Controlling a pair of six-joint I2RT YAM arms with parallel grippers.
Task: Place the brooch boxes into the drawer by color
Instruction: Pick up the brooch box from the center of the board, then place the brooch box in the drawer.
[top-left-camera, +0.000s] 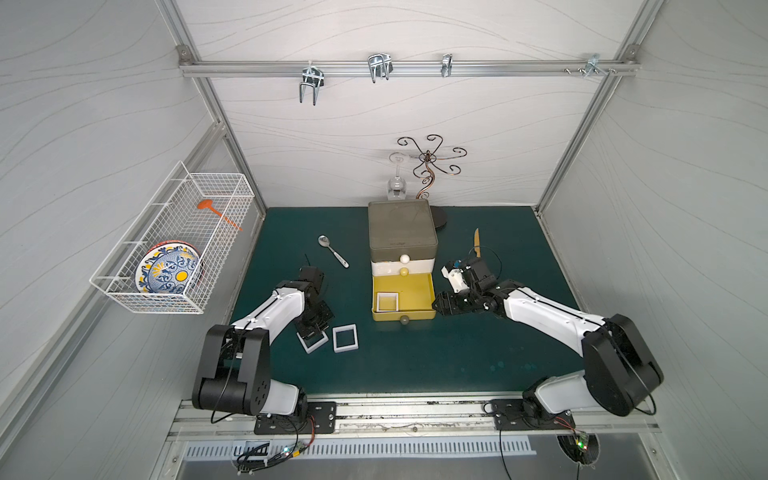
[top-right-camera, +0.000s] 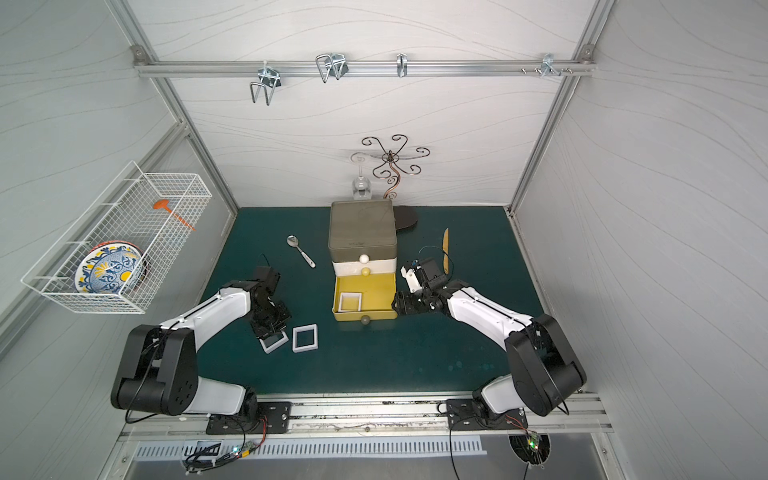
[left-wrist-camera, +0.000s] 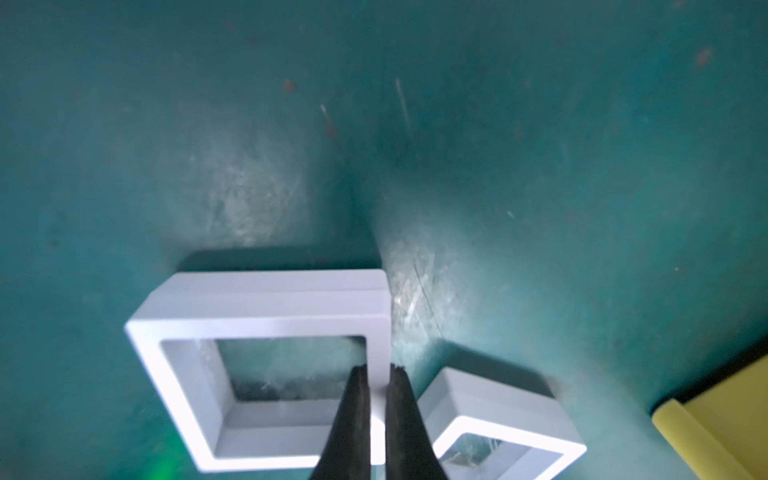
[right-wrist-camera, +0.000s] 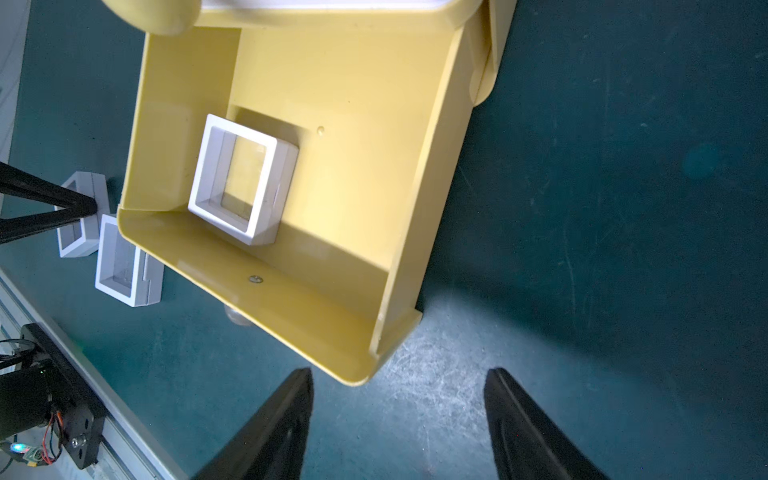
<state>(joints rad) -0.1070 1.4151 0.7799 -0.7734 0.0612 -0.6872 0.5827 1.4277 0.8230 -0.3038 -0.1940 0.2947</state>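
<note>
You have one white brooch box (top-left-camera: 387, 302) in the open yellow drawer (top-left-camera: 415, 296), near-left corner; your left pincer (left-wrist-camera: 378, 368) is clamped on a second box (left-wrist-camera: 257, 307) by its rim, a third box (top-left-camera: 345, 338) lies just beside it on the counter (top-left-camera: 415, 365), and your right pincer (right-wrist-camera: 400, 370) hangs apart, empty.

1. Three white brooch boxes: the drawer box (top-left-camera: 387, 294) at 7 o'clock inside the open yellow tier (top-left-camera: 415, 295), and the left mat box (top-left-camera: 318, 345) and right mat box (top-left-camera: 336, 339) side by side at 8 o'clock on the mat (top-left-camera: 415, 365).
2. One drawer unit (top-left-camera: 402, 230) at 12 o'clock, with three tiers and three ball knobs.
3. One spoon (top-left-camera: 332, 250) at 10 o'clock.
4. One wooden knife (top-left-camera: 477, 242) at 2 o'clock.
5. One wine glass (top-left-camera: 397, 183) on one scrolled wire stand (top-left-camera: 428, 166).
6. One wire basket (top-left-camera: 220, 183) at 9 o'clock, holding one orange utensil (top-left-camera: 216, 211) and at least one patterned plate (top-left-camera: 168, 272); any plates behind it cannot be counted.
7. Two robot arms: left arm (top-left-camera: 270, 311) and right arm (top-left-camera: 548, 316).
</note>
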